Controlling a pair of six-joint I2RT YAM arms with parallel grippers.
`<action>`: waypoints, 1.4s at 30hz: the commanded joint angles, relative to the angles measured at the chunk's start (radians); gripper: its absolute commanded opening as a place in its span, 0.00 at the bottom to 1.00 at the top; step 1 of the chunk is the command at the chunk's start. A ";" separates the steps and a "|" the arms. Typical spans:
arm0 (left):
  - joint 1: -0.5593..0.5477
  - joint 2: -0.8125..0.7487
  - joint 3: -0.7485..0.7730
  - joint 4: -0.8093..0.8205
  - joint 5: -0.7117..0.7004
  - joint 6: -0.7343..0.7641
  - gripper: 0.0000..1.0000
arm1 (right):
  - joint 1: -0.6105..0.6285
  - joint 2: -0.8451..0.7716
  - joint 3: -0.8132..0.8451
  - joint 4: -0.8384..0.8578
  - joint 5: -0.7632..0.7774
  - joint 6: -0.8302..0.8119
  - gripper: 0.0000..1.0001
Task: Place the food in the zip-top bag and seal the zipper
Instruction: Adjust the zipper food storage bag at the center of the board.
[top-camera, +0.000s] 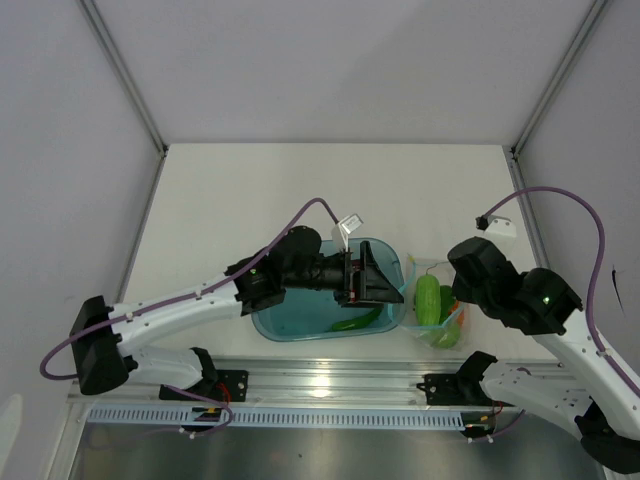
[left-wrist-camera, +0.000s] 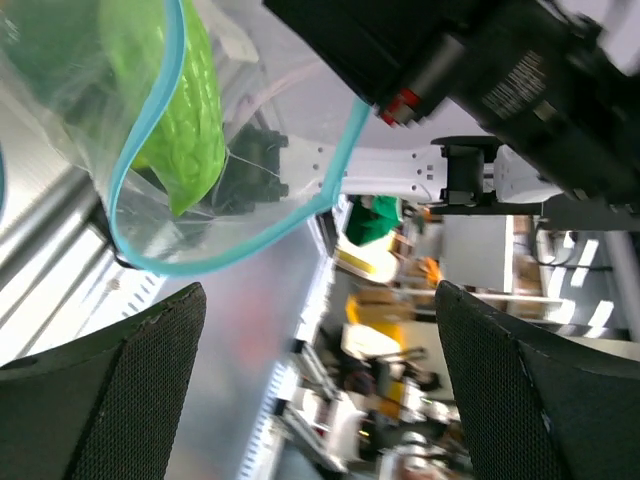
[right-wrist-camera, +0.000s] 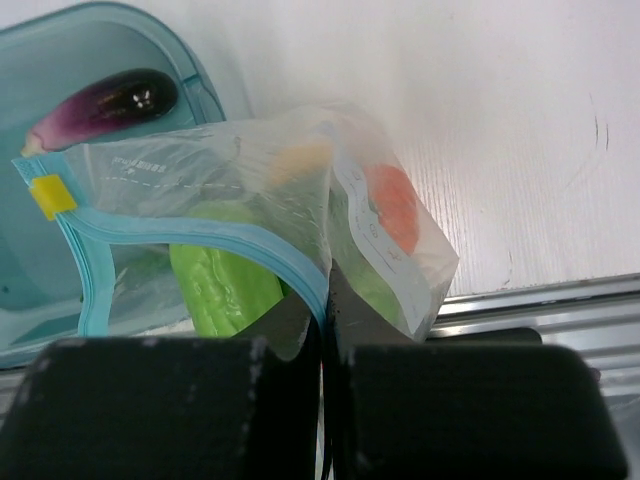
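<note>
At the near edge of the worktop (top-camera: 300, 190), your right fingers (right-wrist-camera: 310, 335) pinch the zipper (right-wrist-camera: 200, 245) of the zip-top bag (right-wrist-camera: 230, 165); your left fingers (top-camera: 385, 282) gape wide over the tub (top-camera: 272, 328).

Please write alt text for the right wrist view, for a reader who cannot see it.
The right claw pinches the teal zipper edge of a clear zip-top bag holding a pale green cucumber and a red tomato. Behind it, a purple eggplant lies in a blue tub on a white table.
</note>
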 joint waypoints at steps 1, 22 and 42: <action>-0.003 -0.084 0.054 -0.179 -0.118 0.211 0.96 | -0.071 -0.033 0.034 0.038 -0.047 0.000 0.00; -0.006 0.222 0.169 -0.173 -0.163 0.244 0.69 | -0.120 -0.025 0.042 0.037 -0.124 -0.039 0.00; -0.015 0.422 0.574 -0.200 0.135 0.207 0.01 | -0.214 0.072 0.089 -0.117 0.111 0.013 0.00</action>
